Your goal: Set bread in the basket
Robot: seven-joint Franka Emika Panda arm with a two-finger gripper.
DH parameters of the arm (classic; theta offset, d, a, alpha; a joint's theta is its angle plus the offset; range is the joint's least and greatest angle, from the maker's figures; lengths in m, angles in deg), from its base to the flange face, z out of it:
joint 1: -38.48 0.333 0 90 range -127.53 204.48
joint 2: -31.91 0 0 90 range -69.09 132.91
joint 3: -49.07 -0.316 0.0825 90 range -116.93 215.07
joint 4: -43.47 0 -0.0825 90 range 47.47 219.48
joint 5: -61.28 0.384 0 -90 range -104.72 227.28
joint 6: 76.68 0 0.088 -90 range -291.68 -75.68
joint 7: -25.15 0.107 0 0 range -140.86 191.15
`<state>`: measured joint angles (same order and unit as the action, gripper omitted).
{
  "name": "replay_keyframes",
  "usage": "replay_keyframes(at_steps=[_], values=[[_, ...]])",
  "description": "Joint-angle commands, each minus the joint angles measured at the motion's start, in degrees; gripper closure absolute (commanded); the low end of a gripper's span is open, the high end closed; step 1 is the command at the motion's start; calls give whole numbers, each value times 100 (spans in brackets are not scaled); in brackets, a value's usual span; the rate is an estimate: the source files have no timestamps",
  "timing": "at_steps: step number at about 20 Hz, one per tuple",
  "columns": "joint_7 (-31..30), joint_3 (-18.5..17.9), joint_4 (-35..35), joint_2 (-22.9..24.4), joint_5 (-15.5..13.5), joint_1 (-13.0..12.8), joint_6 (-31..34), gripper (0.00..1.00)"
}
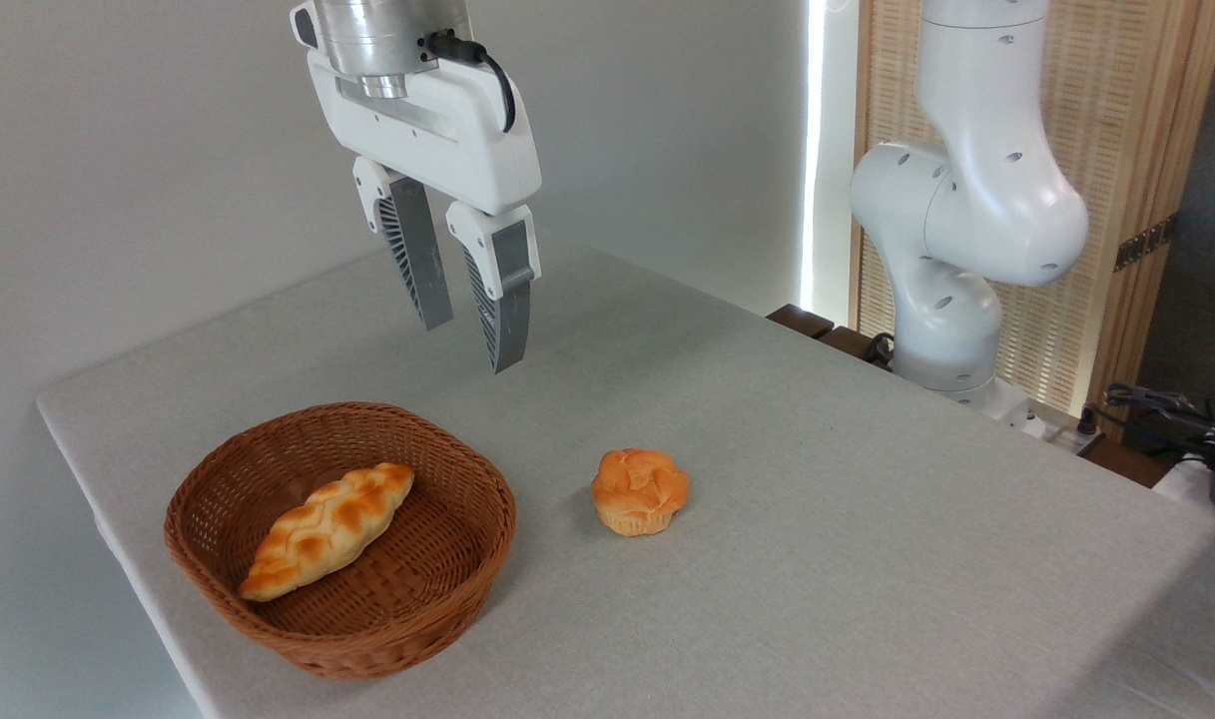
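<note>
Hanging above the table (817, 519), your gripper (472, 345) holds nothing and touches nothing, its jaws fully open, fingers pointing down. You see the bread (639, 489) sitting upright on the cloth, just right of the basket (422, 609) and apart from it. Inside the basket lies a braided loaf (327, 529), well below the fingertips.

Grey table (817, 559): basket (467, 559) & bread (639, 489).
</note>
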<state>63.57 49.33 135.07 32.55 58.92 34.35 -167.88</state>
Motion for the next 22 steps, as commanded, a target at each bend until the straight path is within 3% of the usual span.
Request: replay_keyframes(at_steps=[1,11,18,22], values=[[183,-70,-124,-20,60,-36,181,0],[183,-70,7,41,60,-36,164,0],[201,-43,1780,1174,60,17,-477,0],[410,-35,2967,1869,69,183,-1022,0]])
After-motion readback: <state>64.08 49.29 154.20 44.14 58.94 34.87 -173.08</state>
